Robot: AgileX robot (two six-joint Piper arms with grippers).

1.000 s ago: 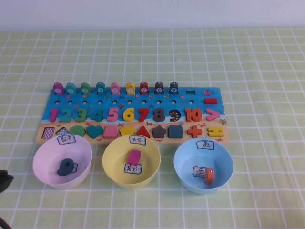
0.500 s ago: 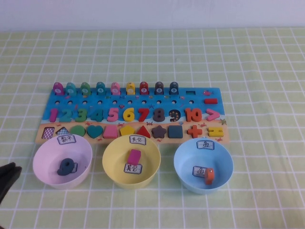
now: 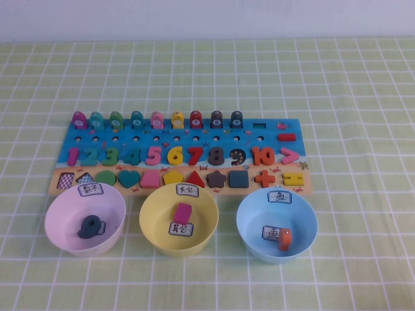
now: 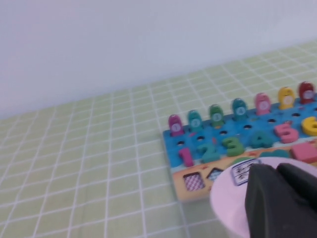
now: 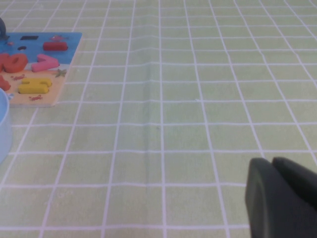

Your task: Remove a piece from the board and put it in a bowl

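Observation:
The magenta piece (image 3: 183, 212) lies tilted inside the pale yellow bowl (image 3: 150, 201), between its two white labels. The blue-and-tan board (image 3: 259, 137) lies just behind the three bowls and holds numbers, shape pieces and pegs. It has two empty slots at its left end. Neither gripper shows in the high view. In the left wrist view my left gripper (image 4: 277, 171) is shut and empty, in front of the pink bowl (image 4: 225, 198) by the board's left end (image 4: 174, 148). My right gripper (image 5: 272, 161) is shut and empty over bare tablecloth, right of the board (image 5: 69, 39).
The pink bowl (image 3: 61, 207) holds a dark blue-grey number piece (image 3: 91, 226). The light blue bowl (image 3: 249, 214) holds an orange piece (image 3: 284, 238); its edge shows in the right wrist view (image 5: 2, 129). A green checked cloth (image 3: 363, 97) covers the table.
My left gripper showed at the lower left edge of the high view in the earlier frames and is out of that view now. The piece, bowls and board have not moved.

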